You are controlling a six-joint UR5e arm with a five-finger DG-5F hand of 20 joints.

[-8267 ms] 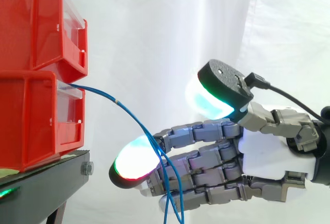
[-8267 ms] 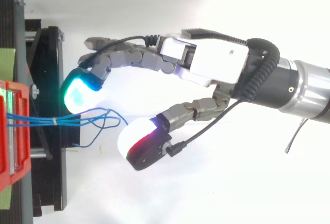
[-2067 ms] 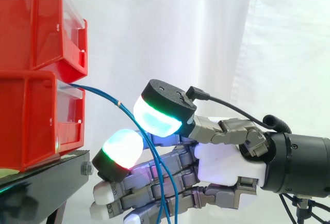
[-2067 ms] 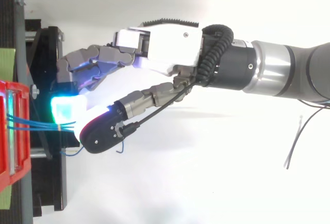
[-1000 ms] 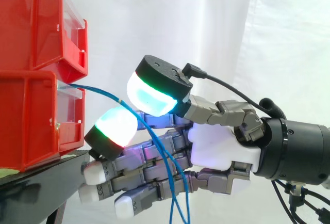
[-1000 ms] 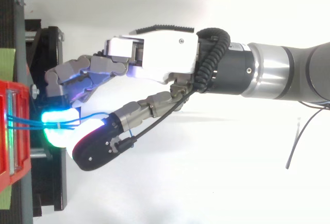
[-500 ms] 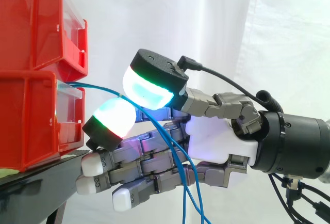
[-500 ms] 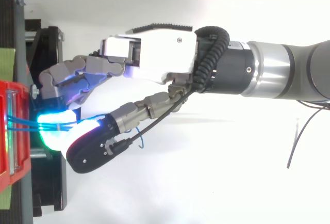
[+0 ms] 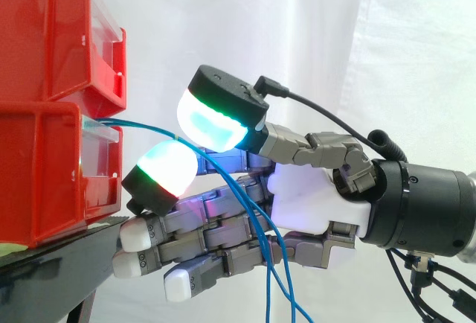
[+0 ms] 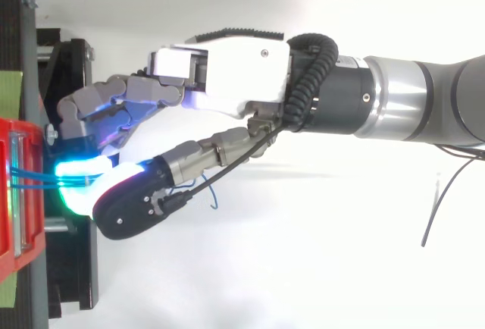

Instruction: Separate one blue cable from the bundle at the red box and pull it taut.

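1. Hand state: the hand [image 9: 312, 204] is partly closed for a pinch. The thumb pad [image 9: 212, 126] and one finger pad [image 9: 167, 168] stand slightly apart, with the blue cables [image 9: 130, 124] between them. The other fingers lie straight below, pointing at the black stand [image 9: 52, 271].
2. Cable location: the blue cables leave the front of the lower red box [image 9: 44, 174], cross a short open span and enter the pinch just beside the box. Past the pads they drop across the straight fingers and hang loose below the palm.
3. Strand count: from above, several strands [image 10: 34, 180] run side by side into the pads. Whether the pinch would hold one strand or the whole bundle cannot be told.
4. Governing relation: the box lies to the view's left of the hand and the arm enters from the right. The long axis of the span between box and pads is near level and in line with the forearm.
5. Judgement: the pull calls for a straight retreat along that axis, away from the box. Separation looks unconfirmed, and a pinch on more than one strand would tension the whole bundle.
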